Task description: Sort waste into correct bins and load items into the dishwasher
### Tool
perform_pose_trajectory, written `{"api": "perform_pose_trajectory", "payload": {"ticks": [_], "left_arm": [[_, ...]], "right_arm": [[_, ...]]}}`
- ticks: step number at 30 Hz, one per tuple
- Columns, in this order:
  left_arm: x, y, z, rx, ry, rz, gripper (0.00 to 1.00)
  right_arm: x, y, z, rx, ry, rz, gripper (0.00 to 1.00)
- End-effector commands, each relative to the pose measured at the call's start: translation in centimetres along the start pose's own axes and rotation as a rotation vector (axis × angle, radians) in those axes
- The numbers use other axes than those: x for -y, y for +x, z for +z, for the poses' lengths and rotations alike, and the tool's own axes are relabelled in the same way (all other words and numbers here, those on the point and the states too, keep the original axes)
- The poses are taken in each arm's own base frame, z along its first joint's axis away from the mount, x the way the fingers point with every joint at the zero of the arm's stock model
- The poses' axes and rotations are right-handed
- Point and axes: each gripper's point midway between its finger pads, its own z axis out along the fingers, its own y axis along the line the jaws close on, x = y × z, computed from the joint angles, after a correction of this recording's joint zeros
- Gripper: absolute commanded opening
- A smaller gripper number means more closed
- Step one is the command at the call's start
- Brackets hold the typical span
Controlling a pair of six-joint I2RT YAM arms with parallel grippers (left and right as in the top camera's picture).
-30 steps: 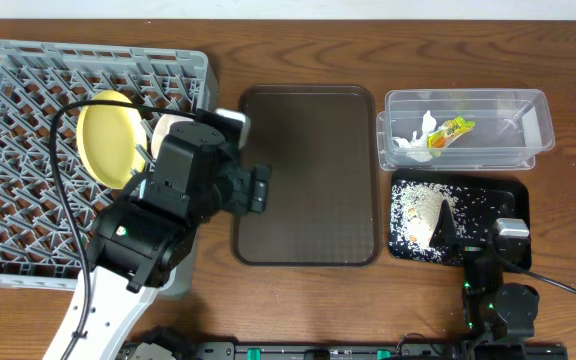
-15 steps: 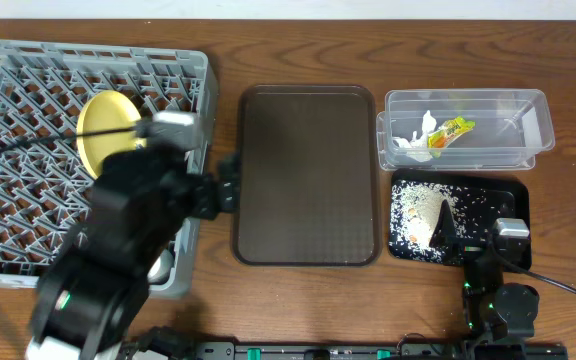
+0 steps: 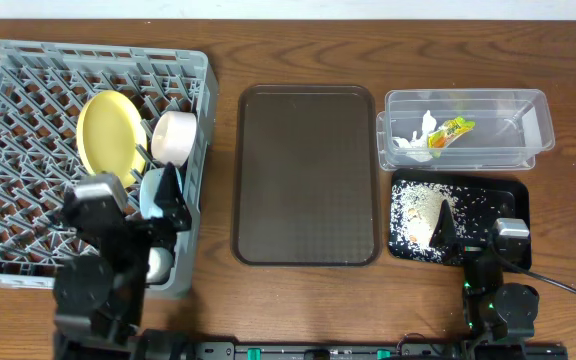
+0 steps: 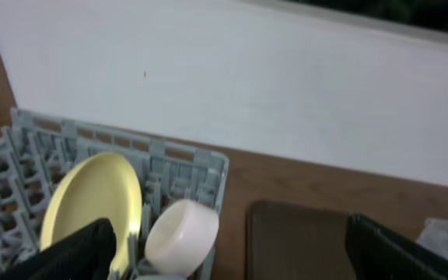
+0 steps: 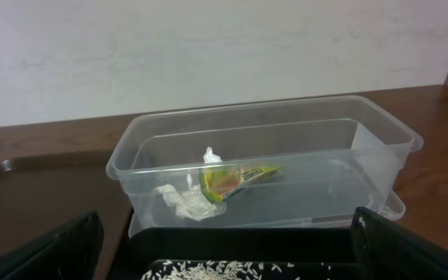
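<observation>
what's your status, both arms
Left fingers open, empty, over rack. Right fingers open, empty. Plate, white bowl, blue bowl racked; wrapper in clear tub, rice on black tray. Chopsticks not seen.

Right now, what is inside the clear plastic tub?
Inside the clear tub lie a green-and-orange snack wrapper and crumpled white paper scraps. Anything lying beneath them is covered and cannot be seen.

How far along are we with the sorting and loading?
Mostly done. The yellow plate, white bowl and blue bowl sit in the dish rack; the wrapper and paper lie in the clear tub; rice crumbs are in the black tray. In hand: nothing, left gripper and right gripper both open. Remaining: chopsticks, which I cannot spot.
</observation>
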Motion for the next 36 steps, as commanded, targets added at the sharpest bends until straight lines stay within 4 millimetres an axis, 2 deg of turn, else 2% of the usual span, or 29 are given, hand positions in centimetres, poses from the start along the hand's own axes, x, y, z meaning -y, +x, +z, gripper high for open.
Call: {"api": "perform_pose_trajectory", "payload": {"ticks": [1,8,15,18,27,36], "left_arm": [[-0.7,2.6,-0.1,0.032,0.004,-0.015,0.94],[-1.5,8.1,0.2,0.025,0.028,-0.014,0.94],[-2.4,11.9,0.5,0.029,0.028,-0.014,0.95],[-2.7,13.3,1.2,0.02,0.023,-0.013,0.95],[-3.3,17.0,2.8,0.004,0.019,-0.012,0.95],[-3.4,17.2,2.8,-0.002,0.018,-0.011,0.95]], "right_arm": [[0.3,0.0,0.0,0.001,0.012,-0.01,0.99],[0.3,0.1,0.0,-0.001,0.012,-0.01,0.99],[0.3,0.1,0.0,-0.001,0.012,-0.01,0.99],[0.3,0.1,0.0,-0.001,0.012,-0.01,0.99],[0.3,0.1,0.0,-0.001,0.012,-0.01,0.99],[0.3,0.1,0.0,-0.001,0.012,-0.01,0.99]]}}
